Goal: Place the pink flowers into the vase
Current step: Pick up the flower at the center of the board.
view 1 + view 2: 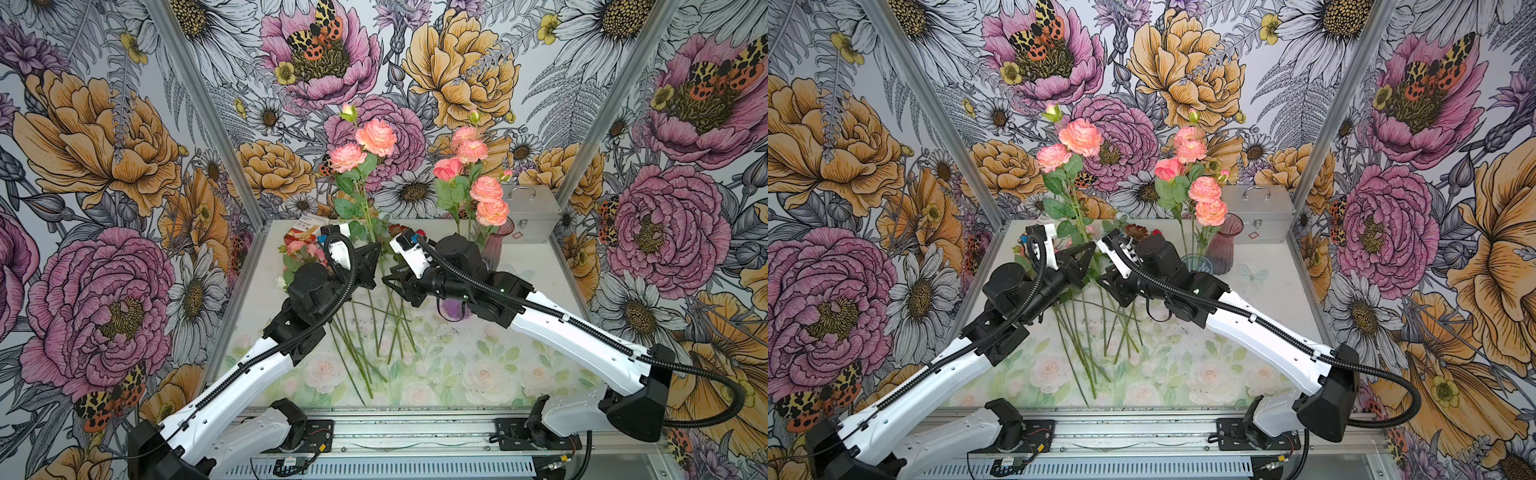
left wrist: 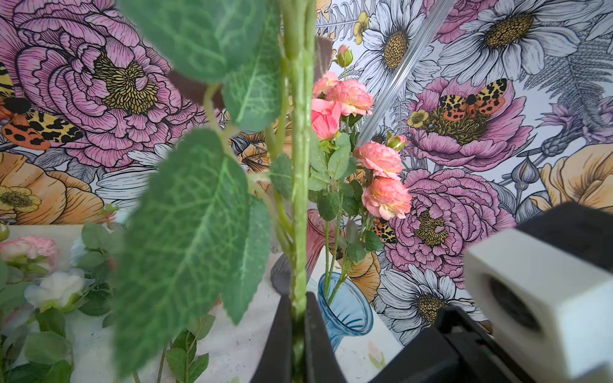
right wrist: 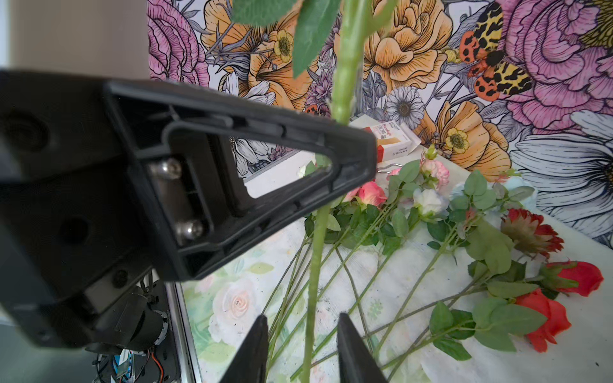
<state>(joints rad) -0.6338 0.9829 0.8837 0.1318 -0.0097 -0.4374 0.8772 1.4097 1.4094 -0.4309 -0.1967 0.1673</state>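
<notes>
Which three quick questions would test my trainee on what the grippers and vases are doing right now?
1. True or false: the left gripper is shut on the upright pink flower stem.
2. The standing pink flowers are in: A) the blue vase, B) the pink vase, C) the silver case.
3. On the right gripper, how do the jaws stand?
Key: 1 true; 2 A; 3 open, with the held stem between them.
</notes>
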